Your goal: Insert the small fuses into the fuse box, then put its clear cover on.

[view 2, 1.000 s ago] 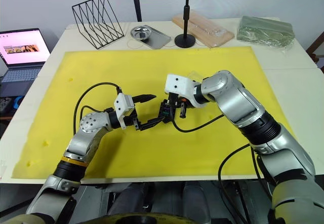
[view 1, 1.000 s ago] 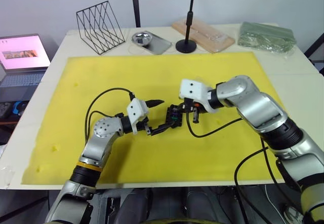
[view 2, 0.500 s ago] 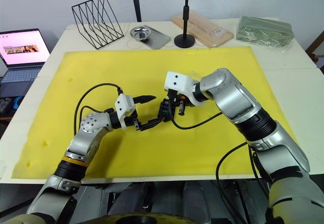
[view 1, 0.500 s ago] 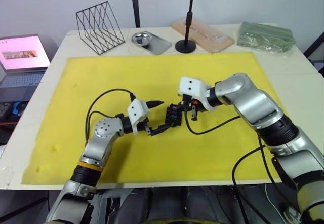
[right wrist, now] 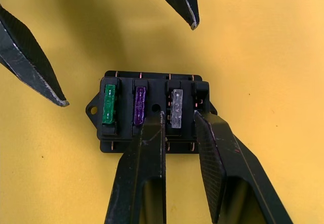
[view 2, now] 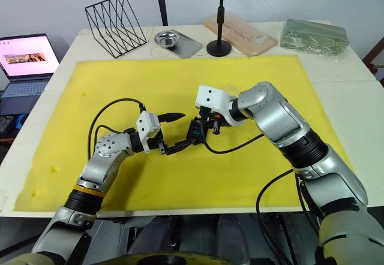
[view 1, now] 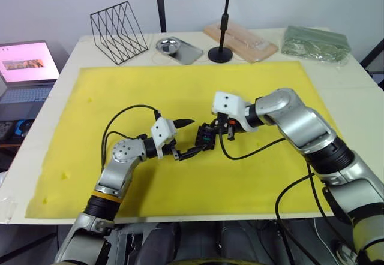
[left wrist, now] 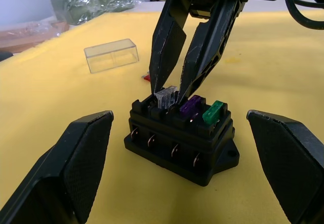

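the fuse box (left wrist: 181,142) sits on the yellow mat (view 1: 180,91), near its middle, between the two grippers. the right gripper (left wrist: 168,93) stands over the box with its fingers narrow around a clear grey fuse (right wrist: 176,107), which sits in the third slot; the fingers stand apart on both sides of the fuse, not holding it. a green fuse (right wrist: 109,110) and a purple fuse (right wrist: 139,108) are already seated in the two slots next to it. the last slot seems empty.

the left gripper (view 1: 188,138) is spread wide, one finger on each side of the box and not touching it, probably to stop the box if it slides. the clear cover (left wrist: 112,55) lies on the mat behind the box, well apart, waiting for the last step. something small and red (left wrist: 147,77) lies near it, maybe the fourth fuse
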Available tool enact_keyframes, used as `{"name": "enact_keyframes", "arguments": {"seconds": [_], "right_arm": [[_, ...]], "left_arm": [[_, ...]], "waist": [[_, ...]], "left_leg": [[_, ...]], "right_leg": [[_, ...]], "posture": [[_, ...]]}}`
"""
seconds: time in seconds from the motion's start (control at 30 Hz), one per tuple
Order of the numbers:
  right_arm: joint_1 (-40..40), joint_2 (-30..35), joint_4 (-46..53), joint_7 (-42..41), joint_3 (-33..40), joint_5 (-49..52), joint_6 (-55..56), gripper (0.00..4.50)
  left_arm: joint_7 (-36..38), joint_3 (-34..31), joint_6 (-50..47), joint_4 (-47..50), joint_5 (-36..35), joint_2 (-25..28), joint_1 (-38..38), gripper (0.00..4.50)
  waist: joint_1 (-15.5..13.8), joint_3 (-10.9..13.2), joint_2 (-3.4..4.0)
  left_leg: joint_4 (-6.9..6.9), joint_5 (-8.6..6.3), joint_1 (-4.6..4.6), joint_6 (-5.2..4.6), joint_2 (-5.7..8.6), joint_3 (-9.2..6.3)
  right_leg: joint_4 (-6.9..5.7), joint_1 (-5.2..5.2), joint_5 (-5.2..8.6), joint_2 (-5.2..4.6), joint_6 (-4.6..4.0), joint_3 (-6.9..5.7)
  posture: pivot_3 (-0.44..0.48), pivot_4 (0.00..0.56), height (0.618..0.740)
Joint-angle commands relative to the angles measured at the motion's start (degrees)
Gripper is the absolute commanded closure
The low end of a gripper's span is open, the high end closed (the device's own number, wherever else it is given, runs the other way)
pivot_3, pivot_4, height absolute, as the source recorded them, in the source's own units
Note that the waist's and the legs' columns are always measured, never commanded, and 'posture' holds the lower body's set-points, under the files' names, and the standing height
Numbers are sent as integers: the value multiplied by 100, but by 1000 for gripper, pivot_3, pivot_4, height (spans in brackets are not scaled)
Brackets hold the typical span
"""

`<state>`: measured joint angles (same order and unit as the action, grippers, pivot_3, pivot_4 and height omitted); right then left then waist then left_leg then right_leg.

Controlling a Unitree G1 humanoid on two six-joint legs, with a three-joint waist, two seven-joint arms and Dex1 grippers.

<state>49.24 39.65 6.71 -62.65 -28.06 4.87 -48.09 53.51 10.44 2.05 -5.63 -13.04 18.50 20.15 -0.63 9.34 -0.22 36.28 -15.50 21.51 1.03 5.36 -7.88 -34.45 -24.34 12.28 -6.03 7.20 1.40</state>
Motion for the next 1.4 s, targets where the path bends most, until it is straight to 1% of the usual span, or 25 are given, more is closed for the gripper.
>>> {"name": "enact_keyframes", "arguments": {"seconds": [0.03, 0.3, 0.43, 0.53, 0.57, 0.6, 0.83, 1.4], "right_arm": [[44, -31, 128, -39, 262, 127, 58, 3505], [115, 92, 215, -249, 464, 376, 26, 3505], [88, 29, 274, -132, 691, 511, -40, 3505], [-53, -103, 326, 107, 871, 600, -131, 4070], [-90, -126, 335, 162, 894, 610, -145, 4401], [-134, -144, 347, 214, 902, 617, -156, 4455], [-304, -277, 442, 458, 889, 645, -254, 4455], [-352, -328, 434, 546, 704, 698, -260, 4455]], "left_arm": [[7, -20, 138, 23, -5, -20, 79, 0], [-2, -18, 142, 13, -13, -39, 74, 0], [1, -24, 155, -7, -11, -41, 85, 0], [6, -28, 164, -15, -17, -42, 90, 0], [8, -27, 166, -18, -18, -43, 91, 0], [10, -26, 166, -15, -21, -43, 89, 0], [36, -23, 182, -41, -26, -30, 113, 0], [11, -31, 152, 22, -13, 0, 50, 0]], "waist": [[1, 0, 0], [1, 0, 0], [0, 0, 0], [0, 0, 0], [-1, 0, 0], [-2, 0, 0], [1, 0, 0], [1, 0, 0]], "left_leg": [[0, 0, 0, 0, 0, 0], [0, 0, 0, 0, 0, 0], [-1, 0, 0, -1, 0, 0], [-1, 0, 0, -1, 0, 0], [-1, 0, 0, -1, 0, -1], [-1, 0, 0, -1, 0, -1], [-1, 0, 1, 1, 0, -1], [-1, 0, 1, 0, 0, -1]], "right_leg": [[0, 0, 0, 0, 0, 0], [0, 0, 0, 0, 0, 0], [0, 0, 0, 0, 0, 0], [1, -1, 0, 0, 0, 0], [0, -1, 0, 0, 0, 0], [0, 0, 0, 0, 0, 0], [0, -1, 0, 0, 0, 0], [0, -1, 0, 0, 0, 0]], "posture": [[0, 150, 740], [0, 150, 740], [0, 150, 740], [0, 150, 740], [0, 150, 740], [0, 150, 740], [0, 150, 740], [0, 150, 740]]}}
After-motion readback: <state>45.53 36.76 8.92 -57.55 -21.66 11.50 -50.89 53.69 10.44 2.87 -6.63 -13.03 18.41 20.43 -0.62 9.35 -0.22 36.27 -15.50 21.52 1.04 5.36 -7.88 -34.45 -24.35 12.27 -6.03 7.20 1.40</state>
